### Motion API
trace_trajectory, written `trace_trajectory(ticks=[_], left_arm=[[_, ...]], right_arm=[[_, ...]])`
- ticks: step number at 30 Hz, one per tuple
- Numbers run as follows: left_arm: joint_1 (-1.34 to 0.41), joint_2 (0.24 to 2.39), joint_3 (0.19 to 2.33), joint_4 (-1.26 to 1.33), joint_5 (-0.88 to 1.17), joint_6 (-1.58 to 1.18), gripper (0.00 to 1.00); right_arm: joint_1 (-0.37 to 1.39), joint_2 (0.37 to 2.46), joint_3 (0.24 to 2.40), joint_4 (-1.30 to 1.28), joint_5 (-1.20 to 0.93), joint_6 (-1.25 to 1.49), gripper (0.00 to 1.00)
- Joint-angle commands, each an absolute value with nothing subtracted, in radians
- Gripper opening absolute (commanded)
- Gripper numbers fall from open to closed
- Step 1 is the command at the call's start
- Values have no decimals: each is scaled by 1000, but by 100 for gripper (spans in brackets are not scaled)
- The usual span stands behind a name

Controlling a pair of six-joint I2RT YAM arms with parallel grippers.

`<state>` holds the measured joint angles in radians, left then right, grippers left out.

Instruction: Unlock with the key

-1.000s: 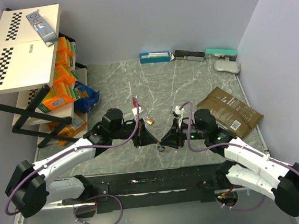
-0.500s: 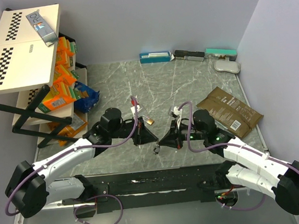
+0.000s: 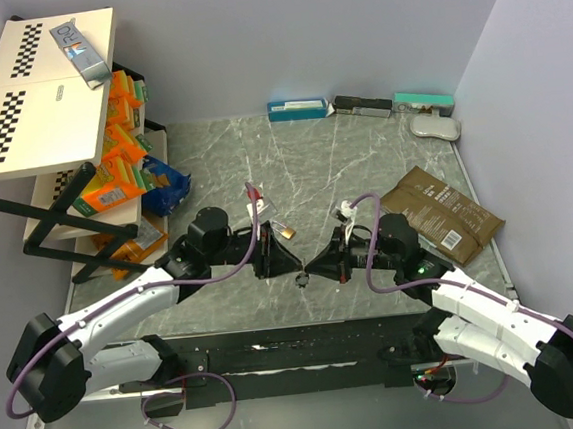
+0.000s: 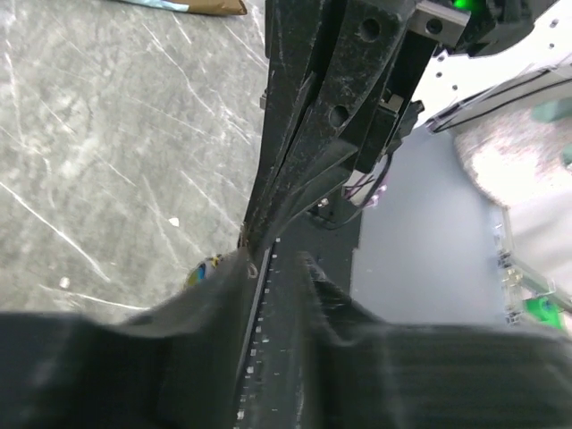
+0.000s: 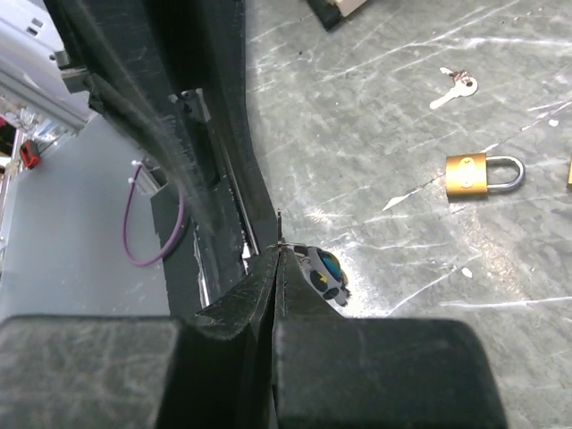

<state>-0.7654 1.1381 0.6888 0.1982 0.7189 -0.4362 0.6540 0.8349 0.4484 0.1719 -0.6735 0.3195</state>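
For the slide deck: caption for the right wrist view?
Right gripper shut well above the marble table; brass padlock and loose key lie apart beyond it.

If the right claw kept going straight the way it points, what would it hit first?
Most likely the left gripper. The right gripper points straight at it, and the two are nearly tip to tip. Depth is hard to judge, so they may differ slightly in height.

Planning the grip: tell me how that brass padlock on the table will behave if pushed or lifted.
The padlock looks like solid metal with a rigid shackle, so probably stiff and heavy for its size. It lies flat on the table, so a push should slide it, not roll it.
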Motion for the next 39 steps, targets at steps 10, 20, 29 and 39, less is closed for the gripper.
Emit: trace_trajectory(ticks=[10, 20, 29, 39], left_arm=[[-800, 1085, 768, 82, 293, -575, 69], [-922, 1196, 905, -115, -81, -923, 69], [-948, 1305, 965, -179, -187, -1018, 68], [-991, 1328, 962, -107, -247, -1078, 64]], right_arm=[[655, 824, 486, 126, -520, 316, 0], [765, 853, 544, 54, -123, 249, 0], [900, 897, 577, 54, 241, 226, 0], [966, 962, 607, 35, 351, 210, 0]])
